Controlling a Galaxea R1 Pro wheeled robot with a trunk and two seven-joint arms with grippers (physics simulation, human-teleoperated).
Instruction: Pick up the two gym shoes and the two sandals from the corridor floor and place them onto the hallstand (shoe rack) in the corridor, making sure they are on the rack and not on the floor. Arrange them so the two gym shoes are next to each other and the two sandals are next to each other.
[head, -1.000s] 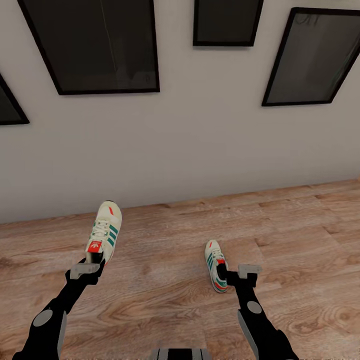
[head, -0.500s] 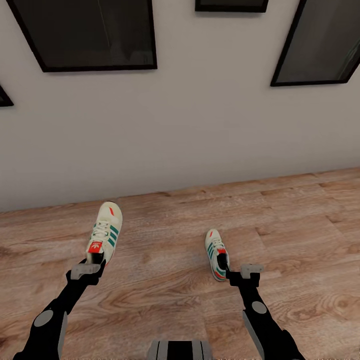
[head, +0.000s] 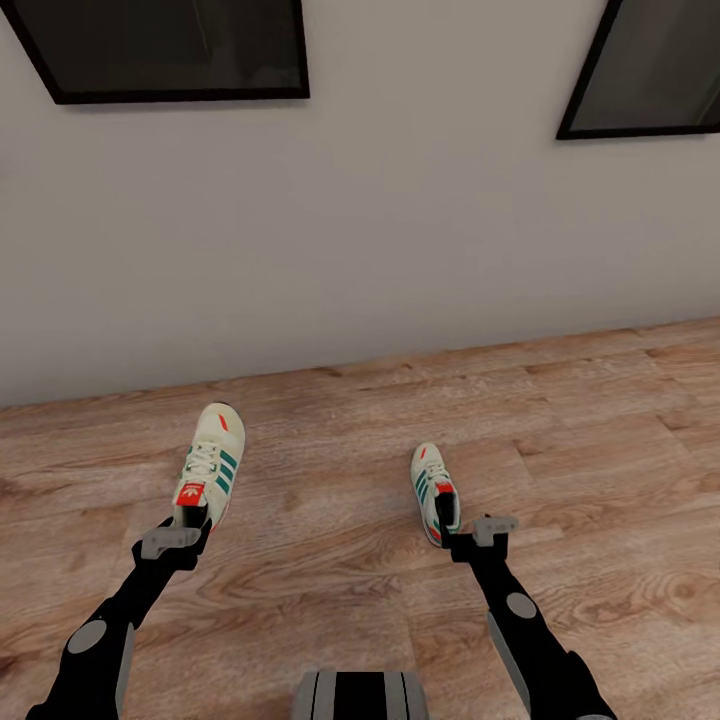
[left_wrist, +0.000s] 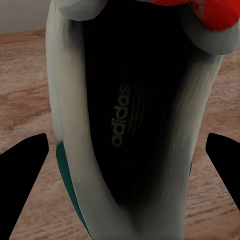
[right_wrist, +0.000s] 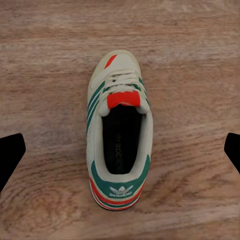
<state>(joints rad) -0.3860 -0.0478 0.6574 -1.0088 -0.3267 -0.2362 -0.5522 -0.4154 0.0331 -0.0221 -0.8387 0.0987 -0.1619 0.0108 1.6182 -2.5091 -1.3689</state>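
a plain pale grey wall (head: 400, 230) runs across the back of the corridor, meeting the planks along a slightly slanted line. two dark pictures in thin black frames hang on it, well apart: one framed picture (head: 170, 45) up at the left, the other framed picture (head: 650, 65) tilted at the right edge.

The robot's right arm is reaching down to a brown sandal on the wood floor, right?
Not quite. It is a gym shoe, cream-white with green stripes and a red tongue, not a brown sandal. The right wrist view shows it lying on the wood floor between the open fingers.
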